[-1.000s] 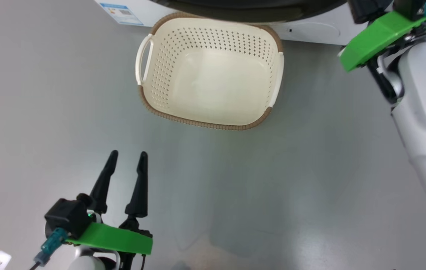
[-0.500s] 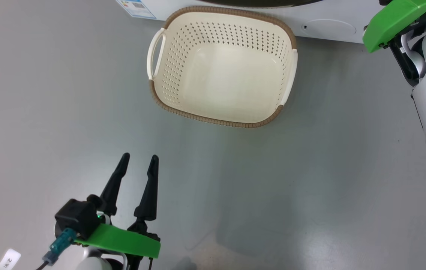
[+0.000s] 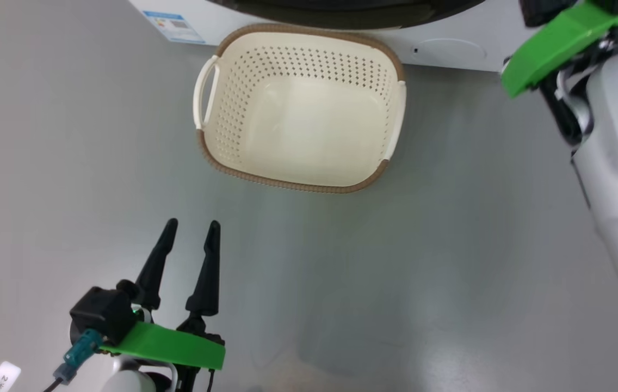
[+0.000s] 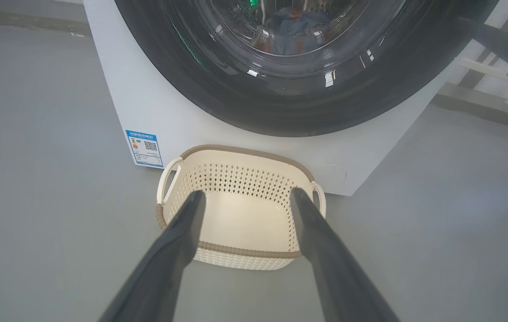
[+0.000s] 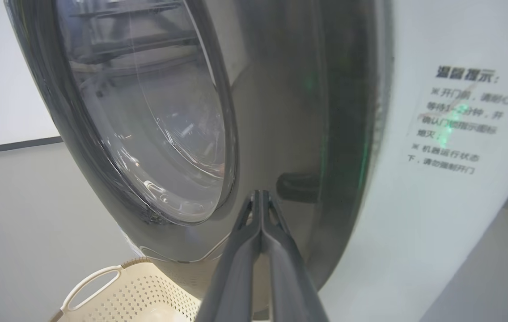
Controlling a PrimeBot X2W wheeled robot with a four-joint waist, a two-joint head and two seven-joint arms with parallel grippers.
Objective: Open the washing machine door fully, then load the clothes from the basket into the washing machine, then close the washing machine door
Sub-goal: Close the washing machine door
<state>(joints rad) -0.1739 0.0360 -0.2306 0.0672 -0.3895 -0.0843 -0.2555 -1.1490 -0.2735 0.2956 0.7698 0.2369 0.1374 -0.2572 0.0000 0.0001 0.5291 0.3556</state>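
My left claw [image 3: 192, 224] hangs low near me, fingers spread, empty, pointing at the basket [image 3: 298, 186]. My right claw [image 5: 260, 193] is pinched tight, empty, up by the door [image 5: 281, 112].

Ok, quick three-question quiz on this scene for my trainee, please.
1. True or false: the basket is empty.
2. The left gripper is open. The right gripper is: A open; B shut on the basket; C shut on nothing.
3. Fill in: the clothes show through the washing machine door's ____.
Key: 1 true; 2 C; 3 glass.
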